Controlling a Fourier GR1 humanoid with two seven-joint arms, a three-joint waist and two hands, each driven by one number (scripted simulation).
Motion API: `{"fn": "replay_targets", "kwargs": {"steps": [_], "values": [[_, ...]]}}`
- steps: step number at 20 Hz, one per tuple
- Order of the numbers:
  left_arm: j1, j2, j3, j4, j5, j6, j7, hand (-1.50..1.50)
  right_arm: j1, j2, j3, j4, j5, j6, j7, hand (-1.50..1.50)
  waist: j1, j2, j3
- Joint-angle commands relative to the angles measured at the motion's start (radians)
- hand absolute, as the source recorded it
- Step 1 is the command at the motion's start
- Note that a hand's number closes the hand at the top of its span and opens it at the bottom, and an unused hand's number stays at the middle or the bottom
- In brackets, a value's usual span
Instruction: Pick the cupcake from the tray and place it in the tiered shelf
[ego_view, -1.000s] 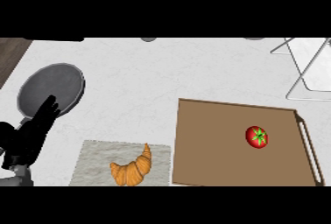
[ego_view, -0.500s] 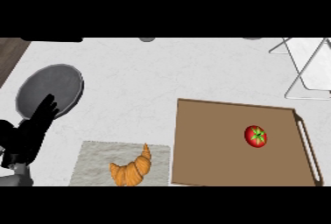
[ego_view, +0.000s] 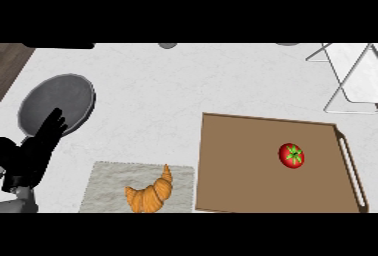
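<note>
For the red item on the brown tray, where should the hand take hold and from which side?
Take the red round item across its widest middle, coming straight down from above. It sits alone on the flat tray, green stem up, clear on all sides. No right hand shows; the left hand is far off.

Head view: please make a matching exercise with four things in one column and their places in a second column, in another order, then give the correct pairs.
Things:
1. tomato
2. croissant
3. grey plate
4. wire shelf

Places:
A. upper right corner of the counter
B. on the brown tray
C. on the pale cloth
D. left side, partly behind the left hand

Pairs: 1-B, 2-C, 3-D, 4-A
</note>
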Motion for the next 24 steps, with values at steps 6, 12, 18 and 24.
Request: {"fn": "replay_targets", "kwargs": {"steps": [6, 12, 18, 24], "values": [[0.039, -0.007, -0.003, -0.011, -0.004, -0.009, -0.010, 0.00, -0.064, 0.017, -0.054, -0.108, -0.092, -0.205, 0.066, -1.50, -0.004, -0.006, -0.001], [0.029, 0.044, 0.053, -0.014, 0.039, -0.043, 0.019, 0.00, -0.038, 0.153, -0.032, -0.261, -0.117, -0.340, 0.051, -1.50, -0.020, -0.014, -0.002], [0.040, 0.001, 0.021, -0.060, -0.003, 0.020, 0.056, 0.00, -0.077, 0.237, 0.045, -0.574, -0.080, -0.143, 0.047, -1.50, -0.061, -0.034, -0.002], [0.072, -0.005, 0.038, -0.013, -0.008, 0.021, 0.013, 0.00, -0.108, 0.387, 0.114, -0.870, 0.124, 0.099, 0.155, -1.50, -0.079, -0.045, -0.006]]}}
